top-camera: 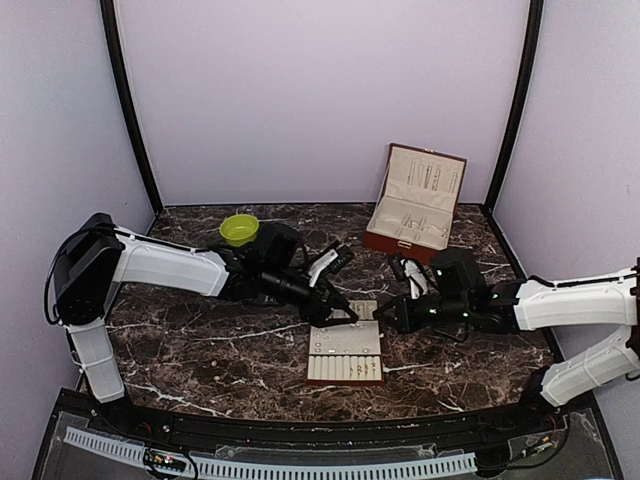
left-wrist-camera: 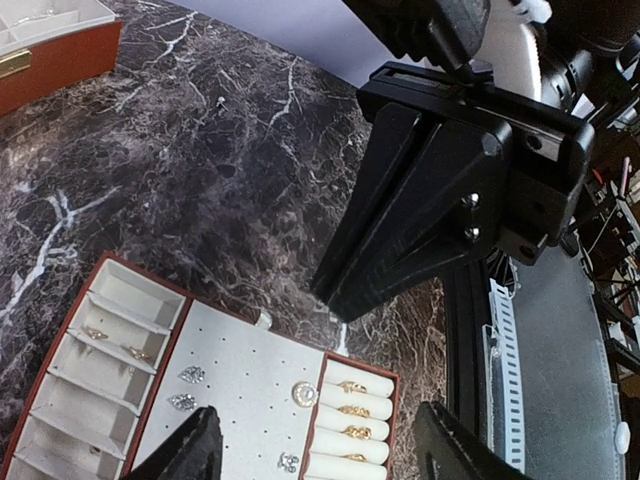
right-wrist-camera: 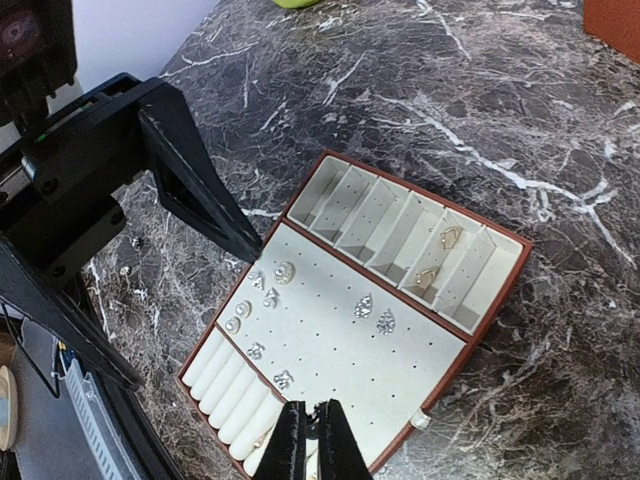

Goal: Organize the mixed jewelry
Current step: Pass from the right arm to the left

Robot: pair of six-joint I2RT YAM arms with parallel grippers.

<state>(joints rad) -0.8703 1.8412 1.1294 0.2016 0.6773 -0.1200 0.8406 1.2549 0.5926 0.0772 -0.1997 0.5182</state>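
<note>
Tiny silvery studs [right-wrist-camera: 385, 320] are being seated in the beige slotted tray [right-wrist-camera: 330, 340]. Left fingers [left-wrist-camera: 190, 445] are spread empty, right fingers [right-wrist-camera: 295, 445] are pressed together, perhaps pinching one. Fine lowering is needed.

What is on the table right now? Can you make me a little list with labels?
table: dark marble top
tray: beige, brown rim, lying between the two claws
in the tray: sparkly studs on the dotted panel, gold rings on the rolls, earrings in the slots
left claw: open, above the tray, holding nothing
right claw: shut, by the tray's edge
bowl: lime-green, back left
jewelry box: red-brown, lid open, back right
</note>
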